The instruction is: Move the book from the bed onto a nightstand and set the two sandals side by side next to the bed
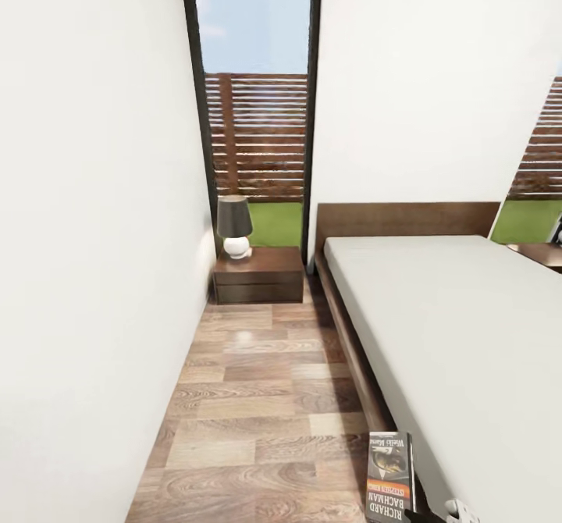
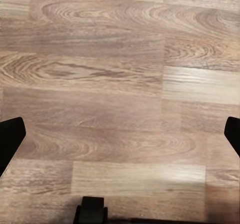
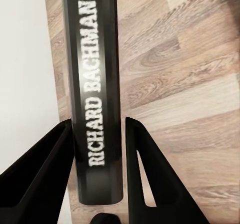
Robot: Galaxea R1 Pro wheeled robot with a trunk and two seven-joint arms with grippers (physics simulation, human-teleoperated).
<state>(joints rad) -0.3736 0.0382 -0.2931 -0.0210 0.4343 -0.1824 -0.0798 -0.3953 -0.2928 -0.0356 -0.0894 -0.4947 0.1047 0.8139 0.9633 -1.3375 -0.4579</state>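
The bedroom has a wood floor (image 1: 250, 398) and a nightstand (image 1: 259, 273) near the frame's middle. At the lower right, beside the bed (image 1: 468, 336), the right pincer (image 3: 97, 159) squeezes the book (image 1: 389, 476) for carrying; the left pincer (image 2: 120, 134) hangs wide.

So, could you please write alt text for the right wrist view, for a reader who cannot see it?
The right gripper is closed on the spine of a dark book, with white lettering "RICHARD BACHMAN" running between its two black fingers. Behind the book is light wood-plank floor, with a pale grey surface along one side.
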